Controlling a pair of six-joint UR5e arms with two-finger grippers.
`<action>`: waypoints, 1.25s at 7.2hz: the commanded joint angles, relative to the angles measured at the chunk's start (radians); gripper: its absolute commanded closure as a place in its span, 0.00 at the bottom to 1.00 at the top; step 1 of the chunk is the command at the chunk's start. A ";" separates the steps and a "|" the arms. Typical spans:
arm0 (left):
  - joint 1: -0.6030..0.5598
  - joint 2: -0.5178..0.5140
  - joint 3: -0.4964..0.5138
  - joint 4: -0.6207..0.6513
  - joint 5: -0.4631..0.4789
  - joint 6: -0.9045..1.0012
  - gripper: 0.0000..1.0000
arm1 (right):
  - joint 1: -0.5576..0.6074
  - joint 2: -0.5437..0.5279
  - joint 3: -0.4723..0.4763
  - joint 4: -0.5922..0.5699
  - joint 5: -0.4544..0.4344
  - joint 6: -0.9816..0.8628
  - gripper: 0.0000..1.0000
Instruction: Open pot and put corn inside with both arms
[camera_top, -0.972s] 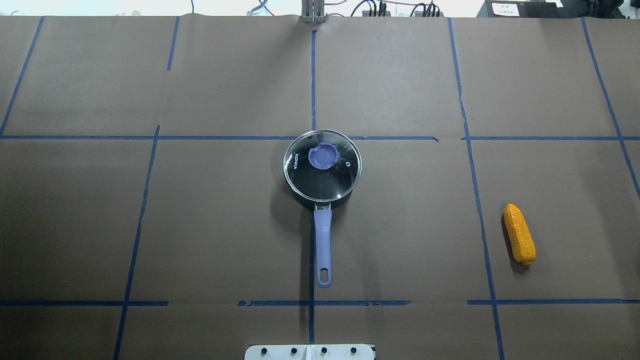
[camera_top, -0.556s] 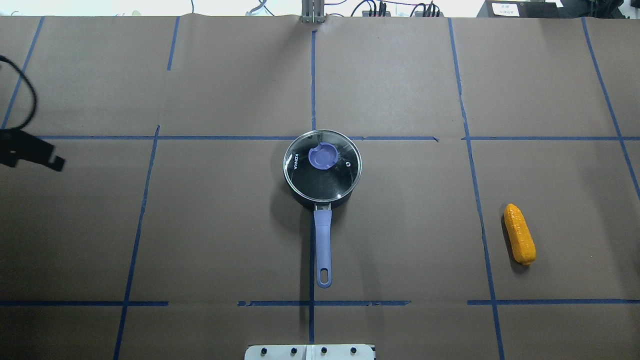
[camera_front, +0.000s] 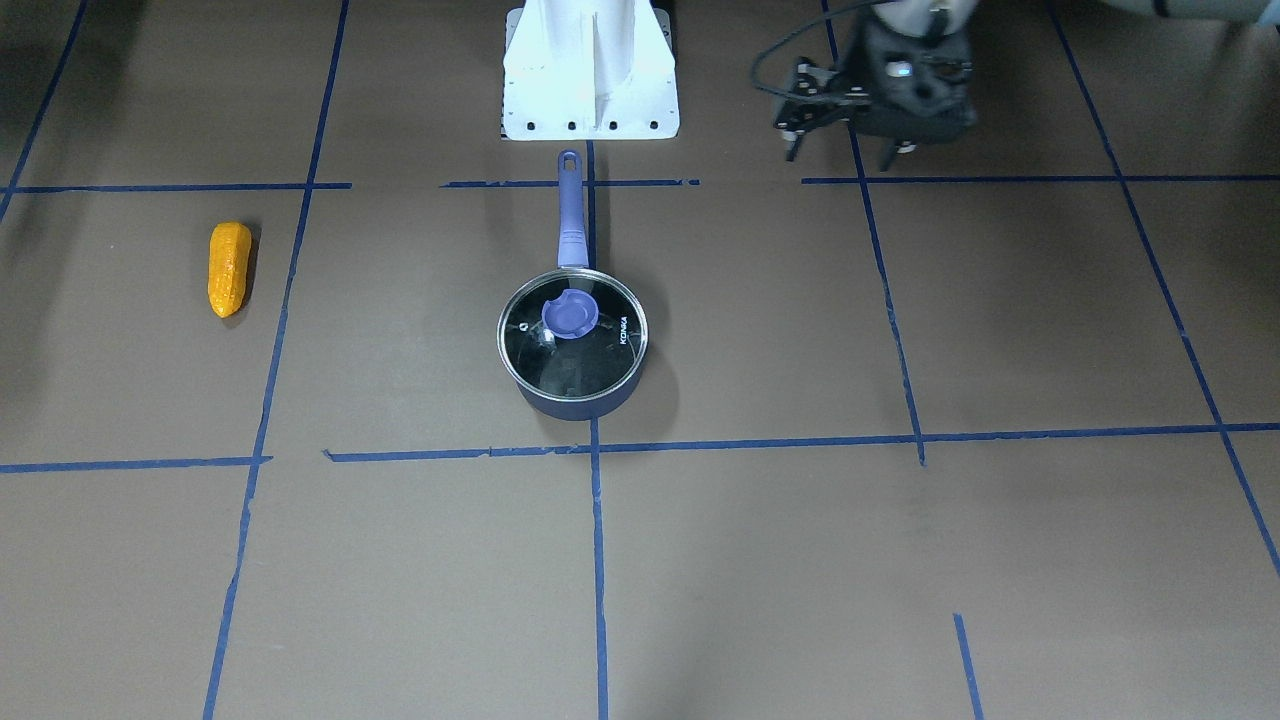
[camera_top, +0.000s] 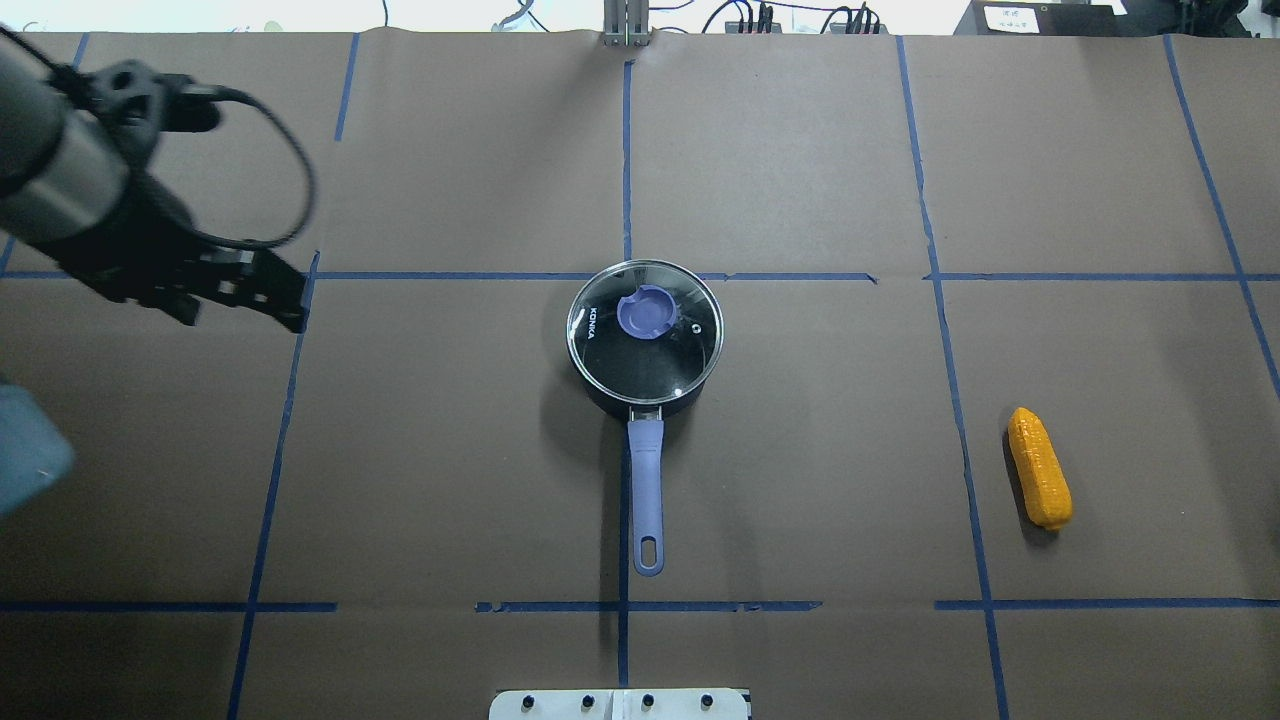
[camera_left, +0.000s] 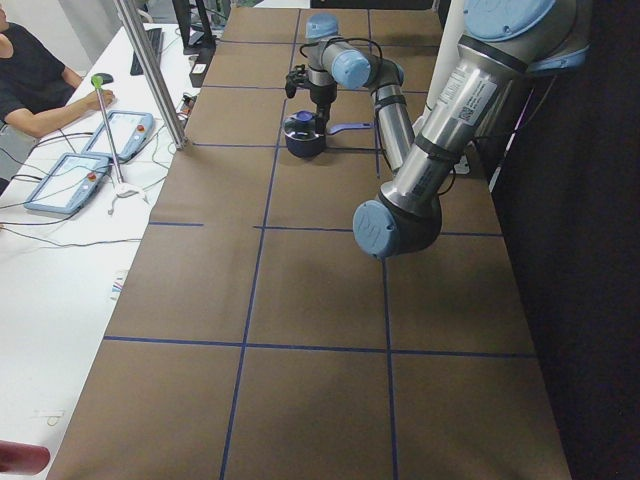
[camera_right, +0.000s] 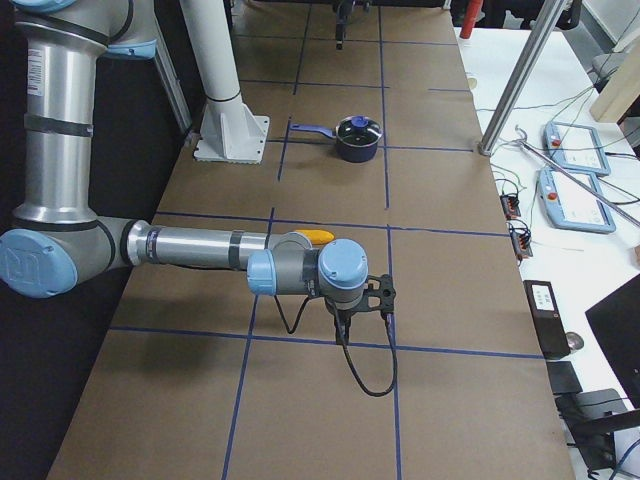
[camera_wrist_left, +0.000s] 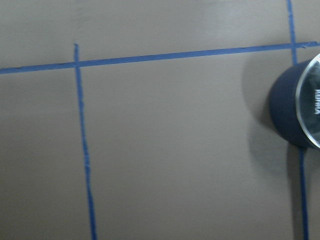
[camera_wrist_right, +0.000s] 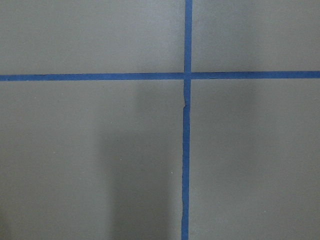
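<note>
The dark navy pot (camera_top: 612, 398) stands mid-table with its glass lid (camera_top: 645, 350) on and its periwinkle handle (camera_top: 647, 490) pointing at the robot's base. It also shows in the front view (camera_front: 572, 400) and at the right edge of the left wrist view (camera_wrist_left: 285, 115). The orange corn (camera_top: 1040, 468) lies on the right side, far from the pot, also in the front view (camera_front: 229, 268). My left gripper (camera_top: 282, 300) hovers left of the pot, blurred, its jaws open. My right gripper (camera_right: 340, 322) shows only in the exterior right view, near the corn; it is open.
The white pedestal (camera_front: 590, 70) stands at the robot's edge behind the pot handle. Blue tape lines (camera_top: 625, 160) divide the brown table. A metal post (camera_top: 625, 25) stands at the far edge. Operators' desks with tablets (camera_right: 575, 190) lie beyond.
My left arm has come in from the left edge and swung right towards the pot. The pot, lid and corn have not moved.
</note>
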 joint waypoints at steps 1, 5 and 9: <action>0.107 -0.243 0.276 -0.075 0.116 -0.162 0.00 | -0.002 0.001 0.001 0.000 0.000 0.003 0.00; 0.149 -0.402 0.544 -0.243 0.168 -0.282 0.00 | -0.002 0.015 -0.002 -0.001 0.008 0.002 0.00; 0.163 -0.417 0.669 -0.356 0.168 -0.318 0.00 | -0.002 0.023 -0.007 -0.001 0.019 0.002 0.00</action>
